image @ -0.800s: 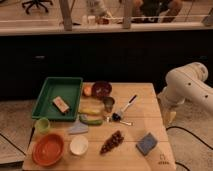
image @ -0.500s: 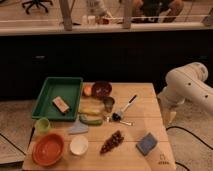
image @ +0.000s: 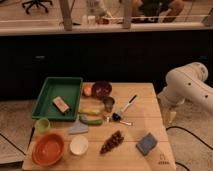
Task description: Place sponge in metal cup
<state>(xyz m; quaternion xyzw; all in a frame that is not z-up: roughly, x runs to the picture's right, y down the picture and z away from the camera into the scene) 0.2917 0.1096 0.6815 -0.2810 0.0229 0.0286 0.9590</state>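
Wooden table (image: 145, 100) holds sponge (image: 146, 144) and metal cup (image: 108, 104); gripper (image: 170, 117) beside its right edge, state indiscernible.

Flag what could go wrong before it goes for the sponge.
The sponge lies near the table's front corner; a clumsy approach by the gripper, hanging just off that side edge, could push it off. The metal cup looks narrower than the sponge, with a brush and dark bowl close by, so it might tip.
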